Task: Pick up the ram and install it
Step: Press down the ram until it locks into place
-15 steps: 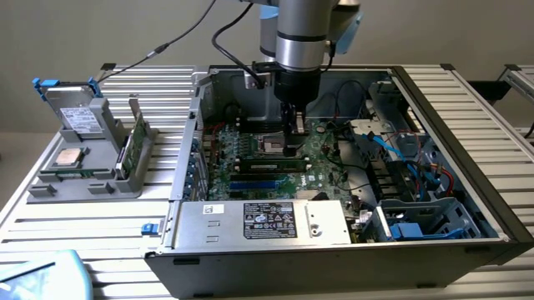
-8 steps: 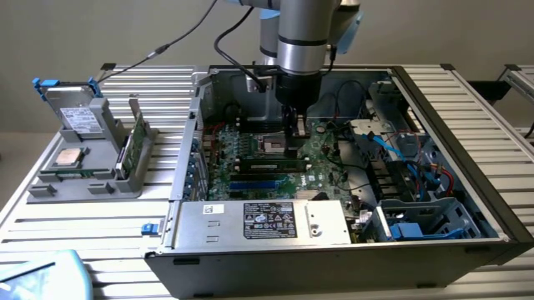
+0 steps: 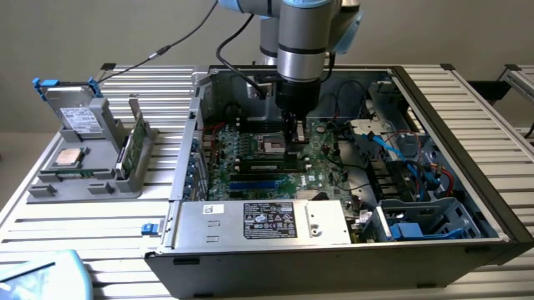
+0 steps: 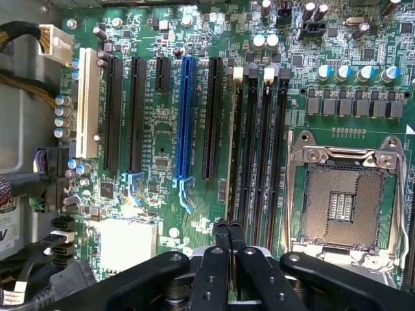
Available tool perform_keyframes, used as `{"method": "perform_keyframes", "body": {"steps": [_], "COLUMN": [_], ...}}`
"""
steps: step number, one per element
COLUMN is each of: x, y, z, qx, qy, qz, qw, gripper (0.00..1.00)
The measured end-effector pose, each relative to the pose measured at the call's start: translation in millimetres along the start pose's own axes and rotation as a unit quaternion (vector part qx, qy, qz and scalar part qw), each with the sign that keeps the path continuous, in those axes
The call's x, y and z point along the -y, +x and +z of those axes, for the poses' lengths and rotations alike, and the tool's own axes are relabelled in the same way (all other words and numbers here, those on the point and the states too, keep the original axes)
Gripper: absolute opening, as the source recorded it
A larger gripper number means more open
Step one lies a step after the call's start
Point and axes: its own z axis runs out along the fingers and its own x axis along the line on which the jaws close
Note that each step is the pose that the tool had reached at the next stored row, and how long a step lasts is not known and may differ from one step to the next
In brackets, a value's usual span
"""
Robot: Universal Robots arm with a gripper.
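My gripper (image 3: 294, 149) hangs inside the open computer case (image 3: 467, 187), low over the motherboard (image 3: 250, 178). In the wrist view its two black fingers (image 4: 220, 249) are pressed together, so the gripper (image 4: 228, 227) is shut with nothing visible between them. The tips sit at one end of the black memory slots (image 4: 259, 149), beside the empty processor socket (image 4: 343, 204). In the exterior view a dark stick with a pale label, apparently the ram (image 3: 265, 167), lies along the memory slots just to the exterior view's left of the gripper. Whether it is fully seated I cannot tell.
A grey holder (image 3: 84, 181) at the exterior view's left carries a hard drive (image 3: 77, 115), a silver processor chip (image 3: 69, 157) and an upright green card (image 3: 132, 144). The power supply (image 3: 267, 222), blue cables (image 3: 401, 150) and drive cage (image 3: 421, 219) crowd the case. A blue expansion slot (image 4: 186, 116) lies beside the memory slots.
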Motion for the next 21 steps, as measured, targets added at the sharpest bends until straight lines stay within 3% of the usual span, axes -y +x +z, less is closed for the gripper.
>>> {"method": "perform_keyframes", "body": {"steps": [3, 7, 21], "x": [0.1, -2.9, -38.3], "y": [-0.2, 1.4, -0.8], "z": [0.0, -8.6, -7.7], "qx": [0.0004, 0.0005, -0.0004], "qy": [0.0001, 0.0002, 0.0009], "qz": [0.0, 0.0, 0.001], "qw": [1.0, 1.0, 1.0], "gripper": [0.1, 0.1, 0.1]}}
